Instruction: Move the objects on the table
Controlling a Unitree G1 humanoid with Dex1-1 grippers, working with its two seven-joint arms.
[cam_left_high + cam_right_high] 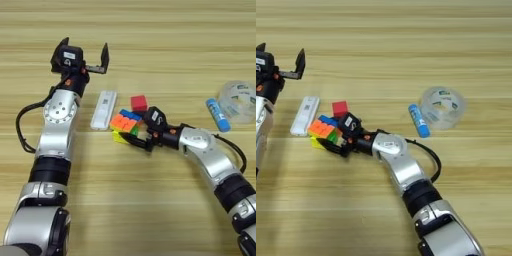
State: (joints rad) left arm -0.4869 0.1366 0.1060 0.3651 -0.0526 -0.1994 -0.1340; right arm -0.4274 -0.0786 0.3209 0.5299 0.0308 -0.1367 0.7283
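My right gripper point(135, 132) reaches in from the right, its two black fingers on the near and far sides of the multicoloured puzzle cube point(124, 125), opening to release it on the table point(160, 30). The red cube point(139, 103) sits just behind the puzzle cube. A slim white remote-like bar point(104, 110) lies to their left. My left gripper point(85, 49) hovers open beyond the bar's far end, holding nothing. At the right lie the blue-and-white marker tube point(218, 114) and the clear tape roll point(239, 101).
My left arm point(57, 130) runs down the left side of the table, with a black cable looping beside it. My right arm point(215, 165) crosses the near right, just in front of the marker tube.
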